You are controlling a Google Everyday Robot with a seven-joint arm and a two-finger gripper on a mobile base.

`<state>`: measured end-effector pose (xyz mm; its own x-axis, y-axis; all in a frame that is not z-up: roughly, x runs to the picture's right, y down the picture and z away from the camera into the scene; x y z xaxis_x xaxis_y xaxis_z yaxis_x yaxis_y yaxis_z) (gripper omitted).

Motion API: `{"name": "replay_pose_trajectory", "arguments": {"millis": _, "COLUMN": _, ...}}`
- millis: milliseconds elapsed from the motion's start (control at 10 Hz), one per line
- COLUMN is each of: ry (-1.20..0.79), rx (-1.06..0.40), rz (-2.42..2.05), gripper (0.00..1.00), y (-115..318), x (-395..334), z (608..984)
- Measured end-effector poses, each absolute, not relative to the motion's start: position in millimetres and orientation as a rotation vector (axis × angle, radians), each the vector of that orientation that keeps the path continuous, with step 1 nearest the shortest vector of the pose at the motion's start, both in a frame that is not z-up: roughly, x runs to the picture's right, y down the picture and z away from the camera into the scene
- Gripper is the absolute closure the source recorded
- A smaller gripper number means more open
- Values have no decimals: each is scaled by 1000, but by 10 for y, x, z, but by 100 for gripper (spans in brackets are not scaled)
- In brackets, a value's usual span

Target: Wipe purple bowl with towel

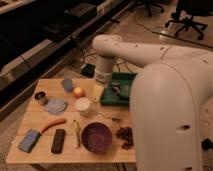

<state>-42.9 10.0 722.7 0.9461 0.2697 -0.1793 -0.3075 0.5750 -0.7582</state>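
Note:
The purple bowl (96, 136) stands upright near the front edge of the wooden table (30, 117). A grey-blue folded towel (55, 106) lies flat on the left part of the table. My gripper (98, 92) hangs from the white arm (130, 50) above the table, at the left edge of the green tray (121, 91). It is well behind the bowl and to the right of the towel. A pale patch shows at its tip; I cannot tell whether that is something it holds.
A white cup (82, 105), an orange fruit (78, 92), a grey cup (67, 84) and a can (41, 97) stand behind the bowl. A red-orange piece (52, 123), blue sponge (29, 140), black bar (58, 140) and dark clusters (125, 137) lie along the front.

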Motion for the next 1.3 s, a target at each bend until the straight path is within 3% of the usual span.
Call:
{"name": "replay_pose_trajectory", "arguments": {"millis": 500, "ry": 74, "rx": -717, "rz": 175, "gripper": 20, "y": -273, "x": -1377, "z": 7164}}
{"name": "replay_pose_trajectory", "arguments": {"millis": 1000, "ry": -381, "rx": -435, "rz": 131, "gripper": 20, "y": -438, "x": -1654, "z": 7073}}
{"name": "replay_pose_trajectory", "arguments": {"millis": 1300, "ry": -522, "rx": -319, "rz": 129, "gripper": 20, "y": -528, "x": -1681, "z": 6921}}
